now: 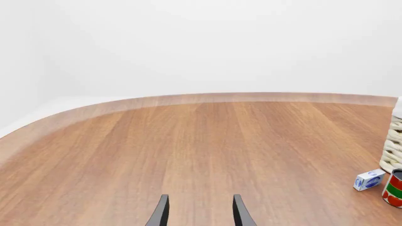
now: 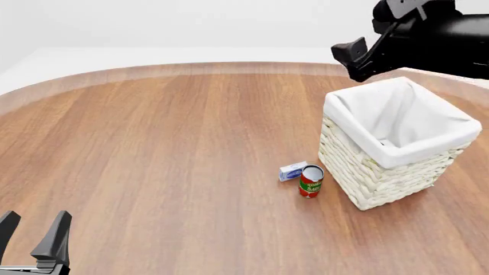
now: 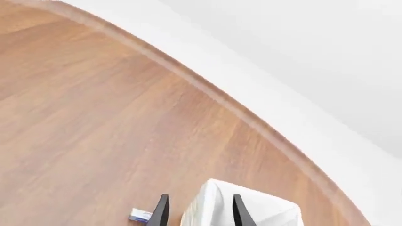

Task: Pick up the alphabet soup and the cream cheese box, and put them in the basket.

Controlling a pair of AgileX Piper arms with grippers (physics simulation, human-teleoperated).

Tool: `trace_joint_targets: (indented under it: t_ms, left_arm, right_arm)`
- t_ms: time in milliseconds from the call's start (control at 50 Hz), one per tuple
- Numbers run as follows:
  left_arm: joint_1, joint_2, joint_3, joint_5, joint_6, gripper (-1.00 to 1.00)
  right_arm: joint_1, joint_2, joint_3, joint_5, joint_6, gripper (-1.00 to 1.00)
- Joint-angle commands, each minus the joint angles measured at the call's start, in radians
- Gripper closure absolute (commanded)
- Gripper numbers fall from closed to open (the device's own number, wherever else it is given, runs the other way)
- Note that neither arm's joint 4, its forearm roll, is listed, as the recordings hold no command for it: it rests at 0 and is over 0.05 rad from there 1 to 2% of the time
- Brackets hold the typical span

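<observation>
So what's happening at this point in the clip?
The right gripper hangs open and empty above the basket. The left gripper waits open over bare table. The cream cheese box lies on the wood beside a red and green can. No alphabet soup shows on the table; it may be inside the basket.

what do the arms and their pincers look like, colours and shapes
Both arms are matte black. The left pincer has two slim, flat, blade-like black fingers tapering to narrow tips, above a bit of pale grey body at the front view's bottom edge. The right arm is a chunky, blocky black housing with angular edges and glossy highlights. The right pincer has the same thin dark fingers. No cables or markings show.
</observation>
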Motion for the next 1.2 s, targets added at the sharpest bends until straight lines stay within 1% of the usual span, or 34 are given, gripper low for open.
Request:
trace_joint_targets:
  t_ms: [20,40,100,120,180,220,260,280,320,360,380,420,460,540,580,600,640,700,720,740,800,840,880,900,940,960,1020,1120,1200]
  left_arm:
    - [0.000,0.000,0.000,0.000,0.000,-1.00]
    - [0.000,0.000,0.000,0.000,0.000,-1.00]
    - [0.000,0.000,0.000,0.000,0.000,-1.00]
    - [0.000,0.000,0.000,0.000,0.000,-1.00]
    - [0.000,0.000,0.000,0.000,0.000,-1.00]
    - [0.000,0.000,0.000,0.000,0.000,-1.00]
    - [0.000,0.000,0.000,0.000,0.000,-1.00]
    - [0.000,0.000,0.000,0.000,0.000,-1.00]
    - [0.000,0.000,0.000,0.000,0.000,-1.00]
    - [0.000,0.000,0.000,0.000,0.000,-1.00]
    - [0.000,0.000,0.000,0.000,0.000,-1.00]
    - [0.000,0.000,0.000,0.000,0.000,-1.00]
    - [0.000,0.000,0.000,0.000,0.000,-1.00]
    - [0.000,0.000,0.000,0.000,0.000,-1.00]
    - [0.000,0.000,0.000,0.000,0.000,-1.00]
    - [0.000,0.000,0.000,0.000,0.000,-1.00]
    - [0.000,0.000,0.000,0.000,0.000,-1.00]
    - [0.000,0.000,0.000,0.000,0.000,-1.00]
    - [0.000,0.000,0.000,0.000,0.000,-1.00]
    - [0.000,0.000,0.000,0.000,0.000,-1.00]
    - [0.000,0.000,0.000,0.000,0.000,-1.00]
    - [0.000,0.000,0.000,0.000,0.000,-1.00]
    - [0.000,0.000,0.000,0.000,0.000,-1.00]
    - [0.000,0.000,0.000,0.000,0.000,-1.00]
    - [0.000,0.000,0.000,0.000,0.000,-1.00]
    - [0.000,0.000,0.000,0.000,0.000,-1.00]
    - [0.000,0.000,0.000,0.000,0.000,-1.00]
    - [0.000,0.000,0.000,0.000,0.000,-1.00]
    - [0.000,0.000,0.000,0.000,0.000,-1.00]
  right_arm:
    - [0.076,0.068,-0.084,0.088,-0.088,-1.00]
    - [0.085,0.076,-0.084,0.093,-0.098,-1.00]
    - [0.114,0.100,-0.106,0.113,-0.103,-1.00]
    - [0.123,0.107,-0.110,0.118,-0.114,-1.00]
    - [0.138,0.126,-0.128,0.133,-0.121,-1.00]
    - [0.142,0.139,-0.130,0.140,-0.141,-1.00]
    - [0.147,0.148,-0.142,0.150,-0.143,-1.00]
    - [0.150,0.155,-0.147,0.156,-0.155,-1.00]
    - [0.160,0.165,-0.164,0.172,-0.150,-1.00]
    - [0.175,0.177,-0.166,0.190,-0.165,-1.00]
    - [0.191,0.178,-0.170,0.198,-0.154,-1.00]
    - [0.177,0.193,-0.175,0.201,-0.170,-1.00]
    - [0.175,0.211,-0.198,0.216,-0.162,-1.00]
    - [0.204,0.227,-0.210,0.259,-0.171,-1.00]
    - [0.202,0.247,-0.227,0.270,-0.186,-1.00]
    - [0.201,0.257,-0.240,0.275,-0.183,-1.00]
    - [0.203,0.270,-0.241,0.281,-0.195,-1.00]
    - [0.212,0.289,-0.252,0.292,-0.179,-1.00]
    - [0.231,0.290,-0.251,0.301,-0.163,-1.00]
    - [0.244,0.288,-0.237,0.303,-0.166,-1.00]
    - [0.237,0.296,-0.232,0.296,-0.174,-1.00]
    - [0.238,0.308,-0.230,0.301,-0.184,-1.00]
    - [0.246,0.316,-0.239,0.311,-0.181,-1.00]
    - [0.244,0.320,-0.237,0.311,-0.193,-1.00]
    - [0.241,0.329,-0.248,0.316,-0.194,-1.00]
    - [0.238,0.332,-0.247,0.316,-0.204,-1.00]
    - [0.251,0.335,-0.249,0.330,-0.206,-1.00]
    - [0.249,0.350,-0.280,0.347,-0.217,-1.00]
    - [0.242,0.355,-0.266,0.345,-0.239,-1.00]
